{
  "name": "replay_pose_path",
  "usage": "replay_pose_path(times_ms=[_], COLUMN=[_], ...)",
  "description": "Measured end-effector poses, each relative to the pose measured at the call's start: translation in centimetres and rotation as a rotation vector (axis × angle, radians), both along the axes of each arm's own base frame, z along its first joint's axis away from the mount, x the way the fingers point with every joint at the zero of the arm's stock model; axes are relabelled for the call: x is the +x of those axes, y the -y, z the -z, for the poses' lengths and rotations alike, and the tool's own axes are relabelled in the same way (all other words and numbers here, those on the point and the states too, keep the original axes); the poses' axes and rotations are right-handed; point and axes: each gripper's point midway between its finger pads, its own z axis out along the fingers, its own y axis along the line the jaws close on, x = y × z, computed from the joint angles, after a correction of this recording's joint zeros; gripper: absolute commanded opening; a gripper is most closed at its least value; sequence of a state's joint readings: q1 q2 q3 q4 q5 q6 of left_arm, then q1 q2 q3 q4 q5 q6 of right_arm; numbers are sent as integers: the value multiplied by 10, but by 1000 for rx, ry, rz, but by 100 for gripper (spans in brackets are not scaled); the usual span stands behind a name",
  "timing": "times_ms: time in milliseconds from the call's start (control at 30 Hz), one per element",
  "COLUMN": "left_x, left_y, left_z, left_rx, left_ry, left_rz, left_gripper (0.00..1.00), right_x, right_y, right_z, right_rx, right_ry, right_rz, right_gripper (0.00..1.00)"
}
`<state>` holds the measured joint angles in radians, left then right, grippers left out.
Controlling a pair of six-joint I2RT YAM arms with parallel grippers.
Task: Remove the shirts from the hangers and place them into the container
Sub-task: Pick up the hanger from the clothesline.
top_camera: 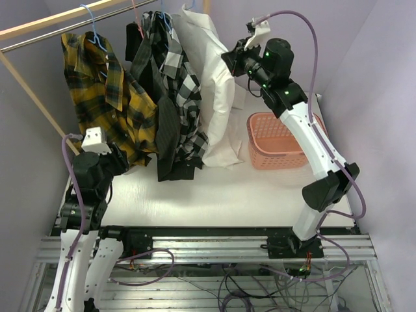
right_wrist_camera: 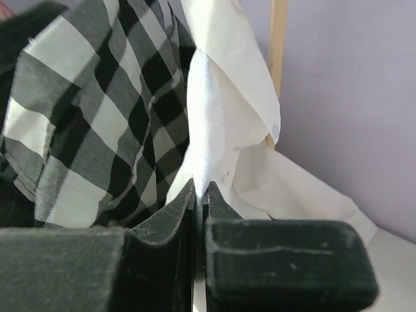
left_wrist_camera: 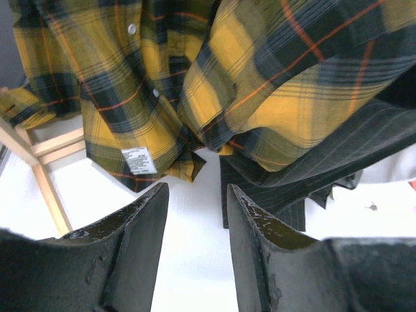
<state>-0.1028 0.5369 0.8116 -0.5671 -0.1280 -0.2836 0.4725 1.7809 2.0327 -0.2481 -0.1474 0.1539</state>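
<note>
All four shirts [top_camera: 175,84] hang at twelve o'clock, none in the container [top_camera: 279,159] at three. Right fingers [right_wrist_camera: 162,224] pinch the white shirt [right_wrist_camera: 221,97]; left fingers [left_wrist_camera: 140,224] stand half-open, empty.

Far left, the plaid shirt [top_camera: 107,97] is yellow and black with thin orange lines. To its right, the pinstriped shirt [top_camera: 166,133] is dark charcoal, the checked shirt [top_camera: 185,91] black and white, and the white shirt [top_camera: 218,97] plain. Near right, the basket [top_camera: 279,158] is salmon pink. One hanger [top_camera: 95,32] is light blue.
</note>
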Motion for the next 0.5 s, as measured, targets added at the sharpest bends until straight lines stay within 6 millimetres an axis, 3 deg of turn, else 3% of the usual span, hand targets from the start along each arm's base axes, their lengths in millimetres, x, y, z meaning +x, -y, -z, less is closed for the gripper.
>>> replay_pose_path(times_ms=[133, 300, 400, 500], left_x=[-1, 3, 5, 9], left_y=[7, 15, 22, 31], left_z=[-22, -79, -113, -134], left_rx=[8, 15, 20, 12], left_ry=[40, 135, 197, 239], left_rz=[51, 107, 149, 198], left_gripper=[50, 53, 57, 61], right_x=[-8, -13, -16, -19], right_y=[4, 6, 8, 13], right_z=[-24, -52, -59, -59], right_rx=[51, 103, 119, 123], right_ry=[83, 171, 197, 205], right_rz=[2, 0, 3, 16], right_gripper=[0, 0, 0, 0])
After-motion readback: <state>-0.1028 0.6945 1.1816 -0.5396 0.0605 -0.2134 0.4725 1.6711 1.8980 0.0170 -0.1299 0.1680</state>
